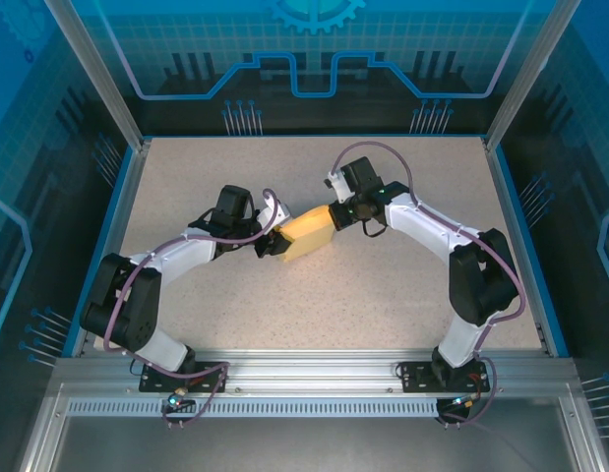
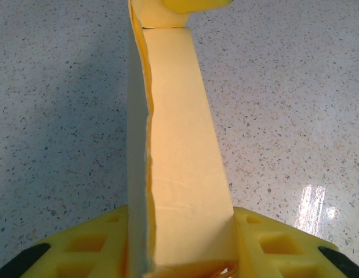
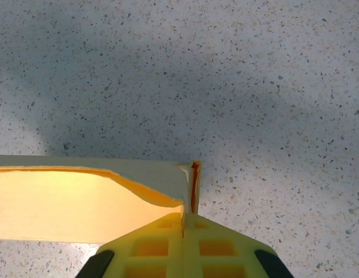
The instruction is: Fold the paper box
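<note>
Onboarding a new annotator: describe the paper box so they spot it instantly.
Start at the middle of the speckled table, where the two white arms meet. Between the left hand and the right hand is the paper box, gripped at both ends. Its pale yellow cardboard sets it apart from the grey surface and black-and-white arms.

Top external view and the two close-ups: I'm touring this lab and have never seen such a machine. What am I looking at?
Two robot arms are bolted at the near edge of a table. The wide picture looks down from above; each close-up comes from a camera on one arm's wrist. They hold a pale yellow paper box: the left end effector clamps its narrow body, the right end effector pinches a thin edge at the other end. The yellow blocks at the bottom of the close-ups are their fingers.
</note>
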`<act>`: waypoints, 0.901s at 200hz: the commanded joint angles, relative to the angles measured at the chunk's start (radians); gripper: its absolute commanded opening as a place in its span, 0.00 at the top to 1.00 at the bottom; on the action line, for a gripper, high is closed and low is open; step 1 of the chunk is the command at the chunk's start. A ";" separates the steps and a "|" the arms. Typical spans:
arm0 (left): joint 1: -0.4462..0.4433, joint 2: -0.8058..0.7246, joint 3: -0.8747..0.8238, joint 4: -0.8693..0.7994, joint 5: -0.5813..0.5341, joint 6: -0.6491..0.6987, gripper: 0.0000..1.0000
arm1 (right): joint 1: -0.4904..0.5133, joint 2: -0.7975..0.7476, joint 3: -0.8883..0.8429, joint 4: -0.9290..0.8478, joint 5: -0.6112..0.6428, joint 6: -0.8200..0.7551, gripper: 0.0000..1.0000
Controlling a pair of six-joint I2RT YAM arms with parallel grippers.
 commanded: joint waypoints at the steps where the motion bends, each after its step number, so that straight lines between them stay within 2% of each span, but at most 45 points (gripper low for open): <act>1: 0.005 0.025 0.013 -0.050 -0.086 0.003 0.64 | 0.020 -0.014 0.035 -0.059 -0.070 0.015 0.96; 180: 0.004 0.033 0.023 -0.055 -0.112 -0.009 0.64 | 0.004 0.018 -0.041 -0.033 -0.077 0.078 0.96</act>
